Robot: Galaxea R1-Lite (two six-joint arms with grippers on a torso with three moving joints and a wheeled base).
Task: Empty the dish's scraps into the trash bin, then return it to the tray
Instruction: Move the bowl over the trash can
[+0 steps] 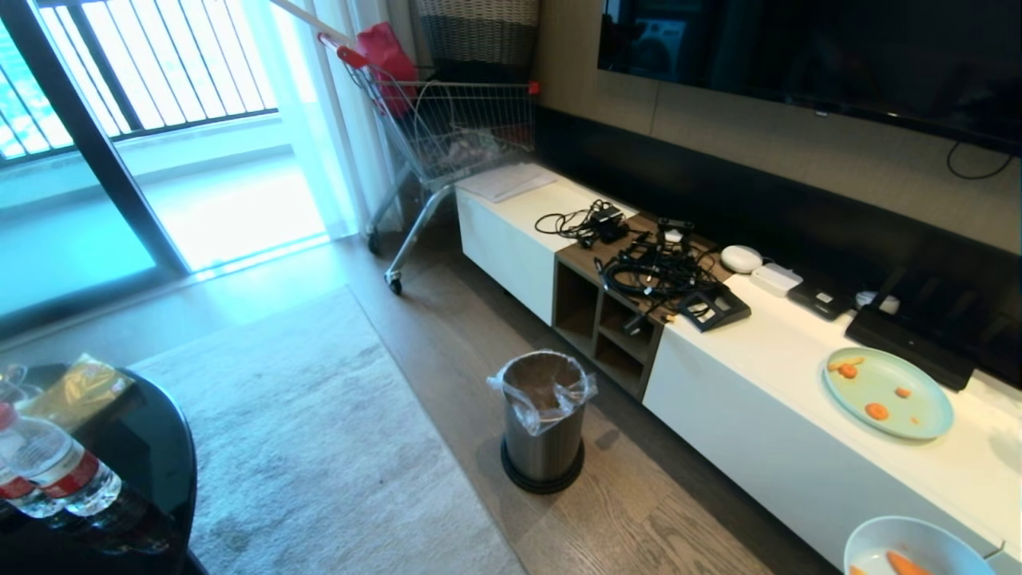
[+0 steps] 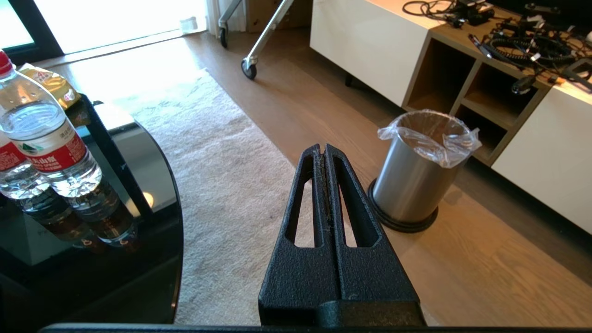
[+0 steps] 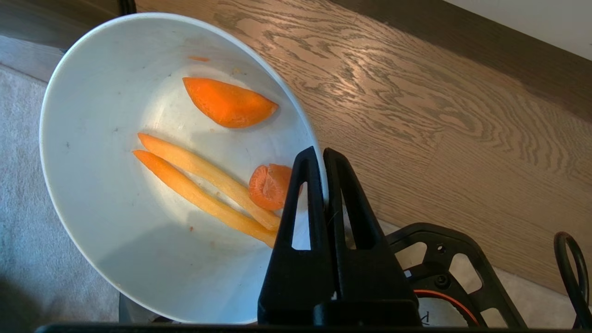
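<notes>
Right gripper (image 3: 323,155) is clamped on the dish (image 3: 115,194) rim, which I carry roughly level so the scraps (image 3: 208,178) stay in. It hangs at the head view's lower right, well short of the trash bin (image 1: 544,423). Left gripper (image 2: 323,149) is closed, empty, parked.

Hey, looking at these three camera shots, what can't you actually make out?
- Tray: in no view, so the bowl's return spot is unknown.
- Bowl: head view, cut off by the bottom edge; right pincer out of that view.
- Bin inside: head view, hidden by its wall and liner.
- Bottle label text: left wrist view, too small.
</notes>
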